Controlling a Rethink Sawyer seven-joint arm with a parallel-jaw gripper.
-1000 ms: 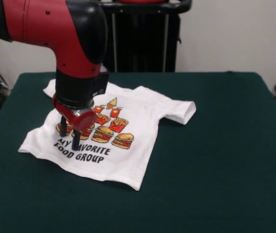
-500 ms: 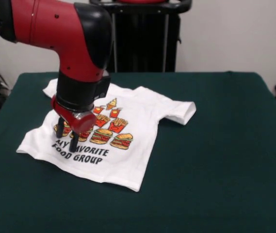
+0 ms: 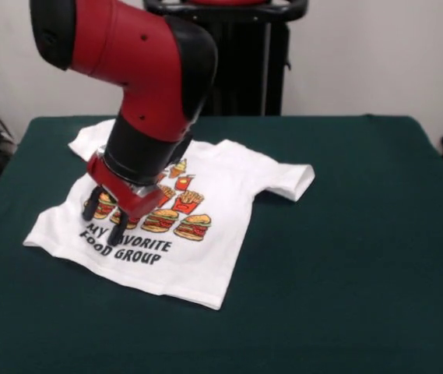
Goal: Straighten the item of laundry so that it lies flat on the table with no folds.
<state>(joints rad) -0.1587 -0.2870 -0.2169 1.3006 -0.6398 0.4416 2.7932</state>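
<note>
Black two-finger gripper [image 3: 104,217] on tilted red-and-black arm [image 3: 139,93]: fingers spread apart, nothing grasped, tips at print. Small white food-print T-shirt [image 3: 205,249]: directly beneath gripper, spread on dark green felt table [image 3: 346,280].

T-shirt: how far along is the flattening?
Mostly done: the T-shirt lies spread on the table, print up, body flat. In hand: the gripper, fingers apart, sits on the print near the text. The sleeve toward the picture's right looks spread outward; the other is partly hidden.

Black stand [image 3: 233,58], pale wall [image 3: 361,54]
</note>
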